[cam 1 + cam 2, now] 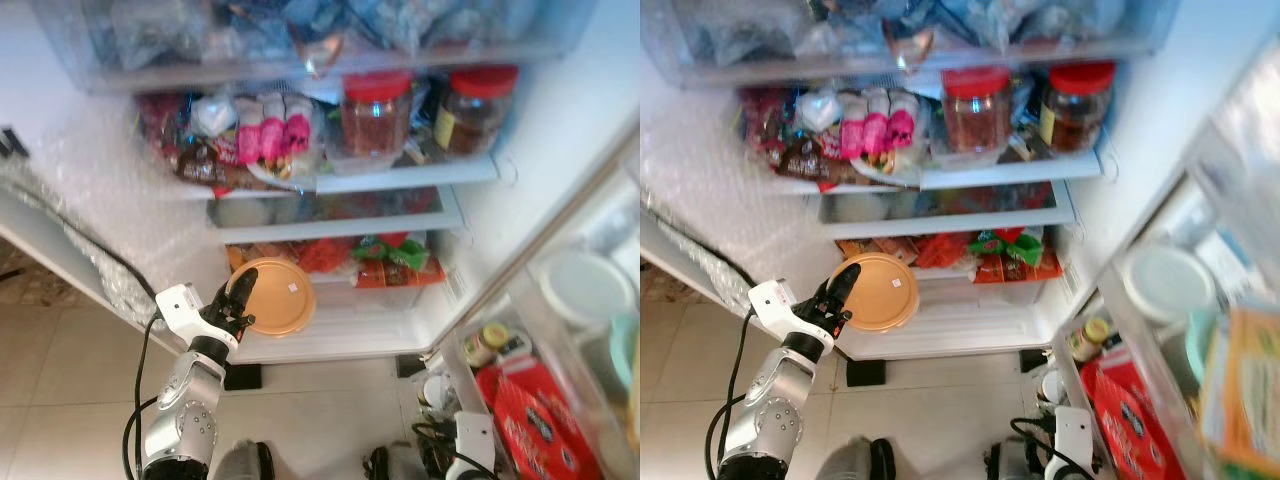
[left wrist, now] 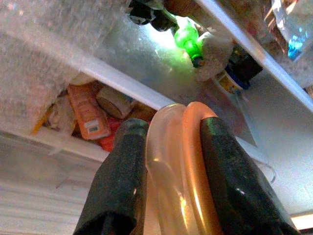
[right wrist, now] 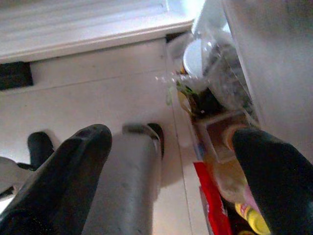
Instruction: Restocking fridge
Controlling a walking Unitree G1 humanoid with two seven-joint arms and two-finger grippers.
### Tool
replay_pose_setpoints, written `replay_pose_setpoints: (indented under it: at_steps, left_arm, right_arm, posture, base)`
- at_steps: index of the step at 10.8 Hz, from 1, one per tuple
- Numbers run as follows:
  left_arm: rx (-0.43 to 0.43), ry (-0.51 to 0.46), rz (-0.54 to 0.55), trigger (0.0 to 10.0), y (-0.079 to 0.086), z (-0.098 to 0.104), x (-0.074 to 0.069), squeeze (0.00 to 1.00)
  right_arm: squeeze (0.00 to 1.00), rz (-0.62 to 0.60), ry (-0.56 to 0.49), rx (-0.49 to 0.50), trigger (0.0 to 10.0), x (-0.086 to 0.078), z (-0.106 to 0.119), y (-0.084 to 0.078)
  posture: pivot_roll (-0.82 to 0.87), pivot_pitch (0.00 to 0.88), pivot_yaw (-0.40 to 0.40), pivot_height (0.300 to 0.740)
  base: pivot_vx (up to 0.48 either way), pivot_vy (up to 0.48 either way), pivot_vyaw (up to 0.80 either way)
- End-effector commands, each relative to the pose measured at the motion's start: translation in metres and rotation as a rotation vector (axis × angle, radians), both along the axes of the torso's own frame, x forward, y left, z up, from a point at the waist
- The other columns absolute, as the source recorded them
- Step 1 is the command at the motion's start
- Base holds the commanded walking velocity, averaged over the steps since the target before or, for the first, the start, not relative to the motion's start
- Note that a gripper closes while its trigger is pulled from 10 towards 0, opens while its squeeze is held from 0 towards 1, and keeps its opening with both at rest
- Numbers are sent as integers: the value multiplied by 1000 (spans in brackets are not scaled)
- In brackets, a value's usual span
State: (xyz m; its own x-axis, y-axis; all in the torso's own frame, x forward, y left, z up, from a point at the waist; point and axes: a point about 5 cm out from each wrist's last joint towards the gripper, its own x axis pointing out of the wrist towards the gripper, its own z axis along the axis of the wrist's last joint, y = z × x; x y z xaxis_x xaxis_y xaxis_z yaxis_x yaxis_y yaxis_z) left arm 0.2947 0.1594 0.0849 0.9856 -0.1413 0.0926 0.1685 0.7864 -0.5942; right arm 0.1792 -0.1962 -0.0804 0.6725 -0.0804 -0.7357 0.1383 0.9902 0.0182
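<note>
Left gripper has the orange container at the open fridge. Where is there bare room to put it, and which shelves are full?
The left gripper grips the orange lidded container by the bottom white ledge, which is bare in front of the red and green packets. The shelf with the two red-lidded jars and pink packets is crowded. The door bin is packed too.

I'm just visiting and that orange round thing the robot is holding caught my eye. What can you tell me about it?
It is an orange round container, a shallow plastic-looking tub with a flat lid that carries a small white label. The left gripper is shut on its rim, and in the wrist view its black fingers pinch a translucent orange edge between them. It is held tilted, lid facing the camera, at the front of the fridge's lowest compartment, below the glass shelves. Whether it touches the fridge floor cannot be told.
</note>
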Motion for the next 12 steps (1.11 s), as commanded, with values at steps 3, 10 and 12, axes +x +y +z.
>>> replay_pose_setpoints:
  at_steps: [3,10,12]
  left_arm:
    - [-9,19,20,10000,3,-1,2,0]
    - [-28,-3,19,10000,2,6,7,0]
    - [-26,-6,15,10000,2,7,7,0]
  right_arm:
    - [0,-13,39,10,10000,-10,-5,1]
    - [0,-8,40,19,10000,-11,-6,1]
    - [0,-6,39,23,10000,-11,-6,2]
  posture:
    - [-75,249,44,661]
    - [-70,231,42,661]
    - [-69,227,44,661]
  base:
    - [0,0,0]
    - [0,0,0]
    - [0,0,0]
